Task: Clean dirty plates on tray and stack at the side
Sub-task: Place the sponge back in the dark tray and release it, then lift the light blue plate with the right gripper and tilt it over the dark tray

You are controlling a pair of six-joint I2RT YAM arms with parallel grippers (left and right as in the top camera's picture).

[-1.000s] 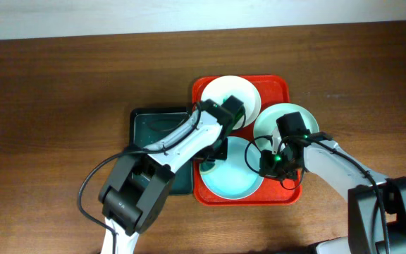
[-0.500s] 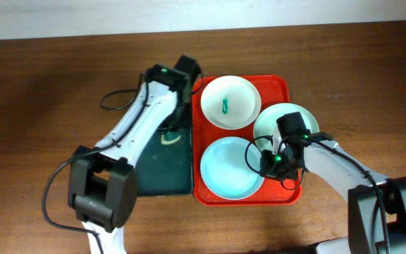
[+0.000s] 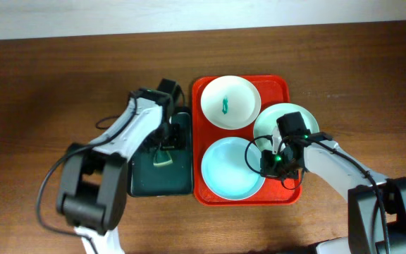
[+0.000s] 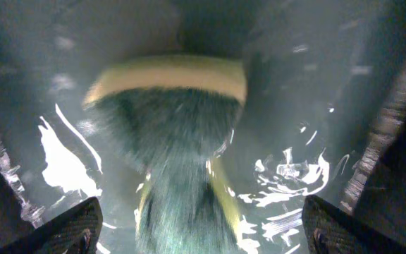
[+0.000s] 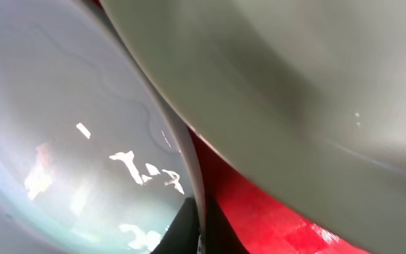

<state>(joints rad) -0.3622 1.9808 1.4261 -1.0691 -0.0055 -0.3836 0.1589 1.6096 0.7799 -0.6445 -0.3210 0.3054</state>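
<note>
The red tray sits right of the table's middle, its long axis running from near edge to far edge; the blue plate lies flat in its near left part, wiped clean; the right gripper hangs low at that plate's right rim, its jaws together; just beyond it the mint plate overhangs the tray's right edge; left of the tray, the left gripper hovers over the black tray, fingers spread wide, the sponge loose below them; farthest, the white plate bears a teal smear.
</note>
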